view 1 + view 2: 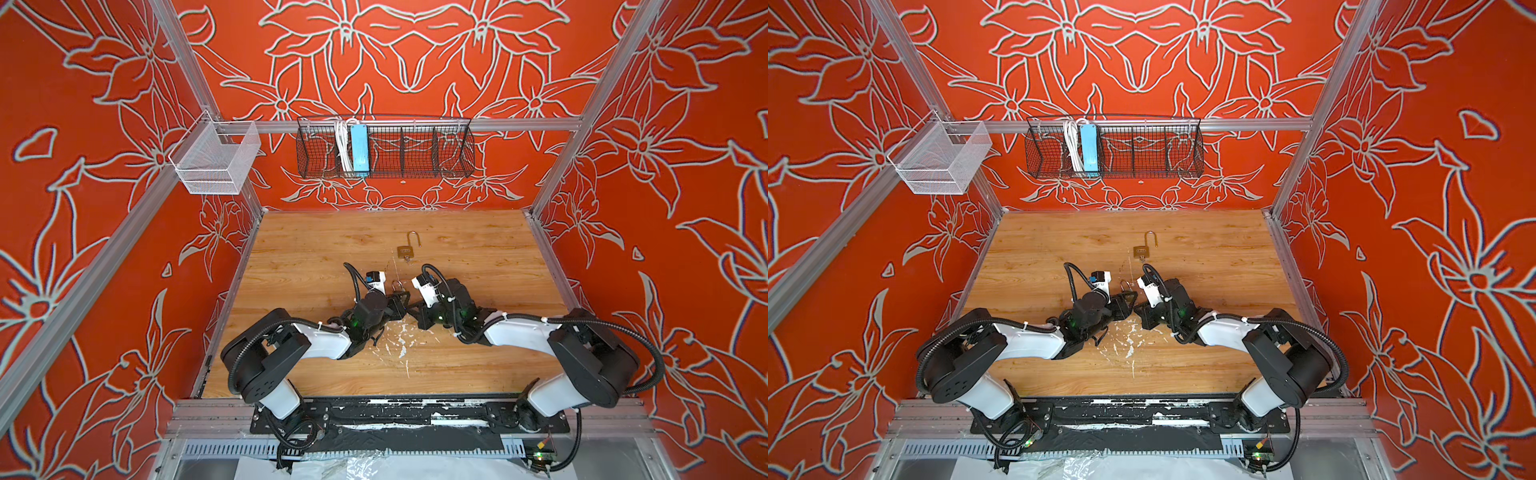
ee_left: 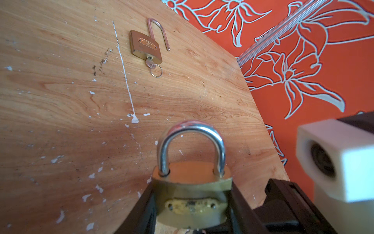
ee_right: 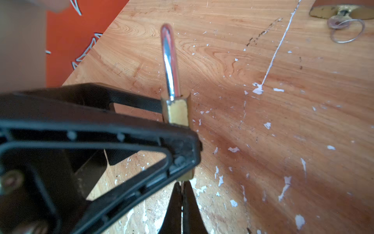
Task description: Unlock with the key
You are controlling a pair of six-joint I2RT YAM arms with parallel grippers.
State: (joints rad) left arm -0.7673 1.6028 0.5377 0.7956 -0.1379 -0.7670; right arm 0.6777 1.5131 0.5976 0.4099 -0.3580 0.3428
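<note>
This is a robot lab test cell. A silver aluminium-profile frame point(image 1: 528, 124) boxes in a paint-flecked wooden tabletop point(image 1: 316, 249), with red flower-printed cloth walls point(image 1: 415, 50) on the left, right and far sides. A black-and-white robot arm on the left point(image 1: 324, 343) and its twin on the right point(image 1: 519, 336) are mounted at the near edge. A black wire basket point(image 1: 415, 160) holding a blue power strip point(image 1: 359, 151) hangs on the far rail.

A wooden table point(image 1: 316, 249) with a pale, wavy grain filled the floor of the cell, seen from above in both top views. White paint flecks point(image 1: 395, 340) scarred its near middle, and a thin white streak point(image 2: 125, 71) ran from them toward the far side. Just beside the streak's far end a square brass padlock point(image 2: 146, 45) lay flat. Its long shackle point(image 2: 159, 30) stood open, and a key point(image 2: 149, 63) with a wire ring point(image 2: 156, 70) sat in its near end.
</note>
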